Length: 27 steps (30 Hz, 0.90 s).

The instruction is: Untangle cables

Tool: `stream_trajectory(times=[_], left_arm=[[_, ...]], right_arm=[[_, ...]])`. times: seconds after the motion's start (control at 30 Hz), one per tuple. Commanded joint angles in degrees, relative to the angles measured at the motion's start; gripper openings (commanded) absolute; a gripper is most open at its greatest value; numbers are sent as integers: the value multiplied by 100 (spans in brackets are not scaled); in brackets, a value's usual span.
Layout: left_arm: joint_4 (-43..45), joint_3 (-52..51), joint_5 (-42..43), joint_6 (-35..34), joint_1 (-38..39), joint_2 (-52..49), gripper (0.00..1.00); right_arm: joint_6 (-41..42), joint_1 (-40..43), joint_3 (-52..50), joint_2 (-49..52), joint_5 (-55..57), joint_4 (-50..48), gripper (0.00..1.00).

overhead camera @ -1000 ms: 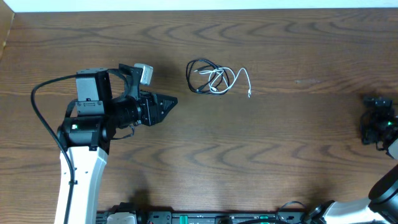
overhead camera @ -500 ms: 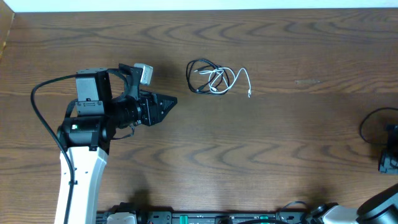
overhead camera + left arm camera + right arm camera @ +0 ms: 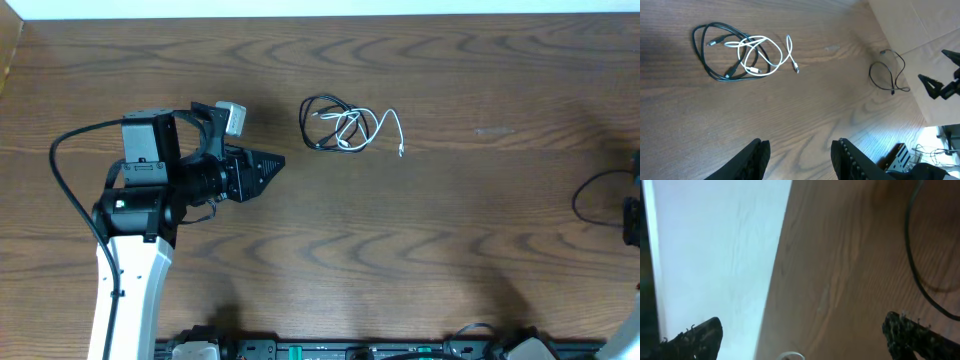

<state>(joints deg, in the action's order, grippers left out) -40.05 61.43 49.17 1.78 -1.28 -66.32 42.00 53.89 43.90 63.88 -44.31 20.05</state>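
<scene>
left tool (image 3: 800,155) gapes empty (right tool (image 3: 800,341) too), well apart from tangled black-and-white cables (image 3: 755,71).

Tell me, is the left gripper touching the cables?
Apart. The left wrist view shows bare table between the open left gripper and the cables.

Nothing can be read in any of the three views: no text, brand, number or sign. A pale strip on the left arm (image 3: 145,170) may be a label, but it is too small to make out. The cables (image 3: 740,52) and their plugs are too thin to show any marking.
</scene>
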Motion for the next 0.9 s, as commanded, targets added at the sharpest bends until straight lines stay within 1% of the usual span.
stream_trajectory(times=[0.0, 0.03, 0.07, 0.1, 0.17, 0.23, 0.27, 0.3, 0.33, 0.43, 0.47, 0.57, 0.6, 0.7, 0.77, 0.87], left_arm=[[28, 31, -33, 107, 13, 15, 45], [26, 31, -33, 107, 13, 15, 46], [26, 31, -33, 107, 13, 15, 45], [28, 31, -33, 107, 13, 15, 45], [28, 31, -33, 107, 13, 15, 46], [28, 31, -33, 107, 13, 15, 45], [26, 31, -33, 105, 13, 15, 45], [24, 31, -33, 103, 13, 15, 46], [20, 31, -31, 101, 13, 15, 45], [22, 31, -31, 101, 13, 15, 45], [22, 31, -31, 101, 13, 15, 46], [22, 31, -31, 103, 13, 15, 46], [22, 31, -31, 103, 13, 15, 45], [22, 31, -31, 101, 13, 15, 45], [22, 31, -33, 101, 13, 15, 44], [28, 31, -175, 101, 7, 15, 40]], right_arm=[[-1333, -131, -4, -87, -286, 433, 99], [-1567, -192, -11, -87, -280, 660, 85], [-1779, -236, -22, -87, -282, 809, 66], [-1980, -321, -31, -87, -280, 992, 52], [-2201, -520, -68, -83, -256, 1152, 40], [-2190, -826, -79, -44, 76, 1335, 24], [-1976, -1150, -79, 17, 866, 1611, 1], [-1799, -1296, -79, 59, 1335, 1729, 1], [-1521, -1552, -79, 153, 2083, 1888, 1], [-1309, -2173, -79, 562, 3023, 1923, 1], [-1285, -2264, -79, 649, 3071, 1917, 1], [-1368, -2734, -79, 1091, 2990, 1764, 1], [-1779, -3036, -79, 1272, 2614, 1547, 1], [-2433, -3891, -79, 1556, 1818, 990, 1], [-2717, -4352, -79, 1598, 1545, 660, 1], [-3342, -5180, -37, 1596, 1158, 166, 2]])
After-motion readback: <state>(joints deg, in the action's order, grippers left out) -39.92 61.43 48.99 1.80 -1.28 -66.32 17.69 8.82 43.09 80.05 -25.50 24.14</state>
